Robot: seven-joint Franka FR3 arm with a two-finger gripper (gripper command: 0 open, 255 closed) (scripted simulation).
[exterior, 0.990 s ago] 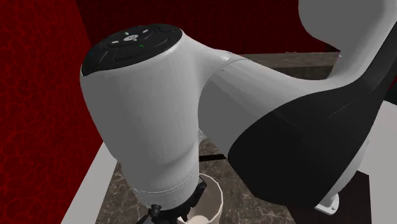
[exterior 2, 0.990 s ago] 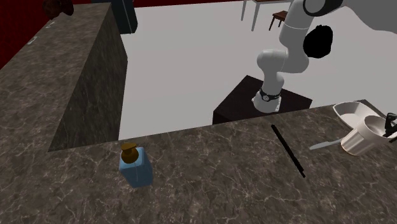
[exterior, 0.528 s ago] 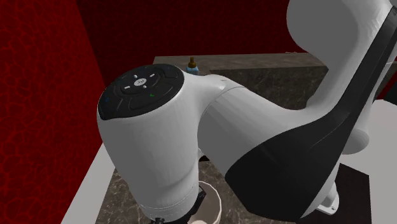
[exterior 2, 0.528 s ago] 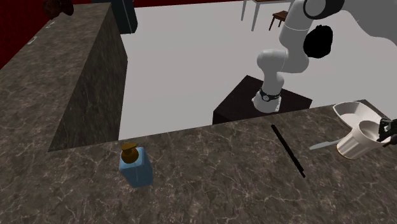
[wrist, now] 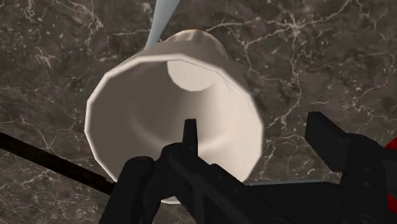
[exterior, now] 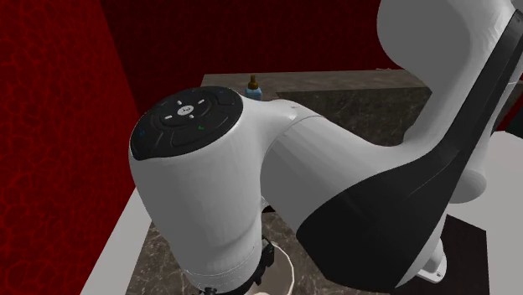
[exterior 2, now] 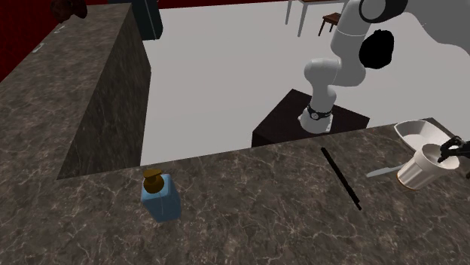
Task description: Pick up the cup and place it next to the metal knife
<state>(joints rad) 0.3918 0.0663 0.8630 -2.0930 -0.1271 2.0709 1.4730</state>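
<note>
The white cup [exterior 2: 416, 169] sits on the dark stone counter [exterior 2: 248, 218], way over at the 3 o'clock side of the second exterior view, and it seems to lean a little. The cup looks light, hard and smooth, so it could slip or tip, and it may break if it drops. Its wall is thin, so the rim is a good place to grab. The gripper [wrist: 254, 127] is right at the rim: its jaws are spread, with one finger [wrist: 189, 143] inside the cup and the other outside, and the wall between them is not pinched yet. I count one cup, one grey knife [exterior 2: 382, 172] just beside the cup at 9 o'clock, one thin black stick [exterior 2: 340, 178] farther out at 9 o'clock, one white dish [exterior 2: 413, 129] at 12 o'clock, and one blue bottle [exterior 2: 160, 197] well apart.
</note>
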